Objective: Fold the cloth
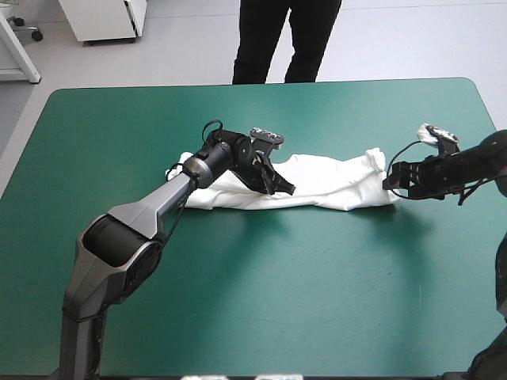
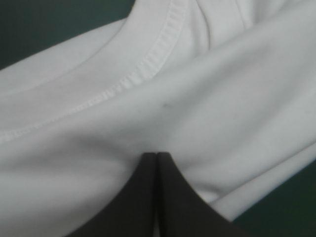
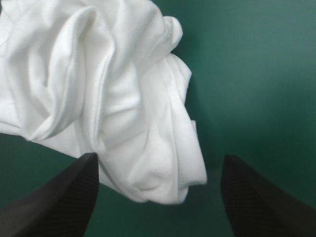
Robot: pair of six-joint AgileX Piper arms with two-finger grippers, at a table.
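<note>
T-shirt (image 1: 329,184): white, bunched into a long band across the middle of the frame, lying on the teal-green desk (image 1: 261,293)
Left gripper (image 1: 283,187): left of centre, down on the band's middle part; black jaws pressed together, resting on the T-shirt near its stitched collar (image 2: 148,64)
Right gripper (image 1: 390,184): right of centre, at the band's crumpled end; jaws wide apart, that end lying between them, ungripped

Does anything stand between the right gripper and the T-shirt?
Nothing visible does. The right gripper is open, and the bunched end of the T-shirt lies right at its opening, on the teal-green cover.
</note>
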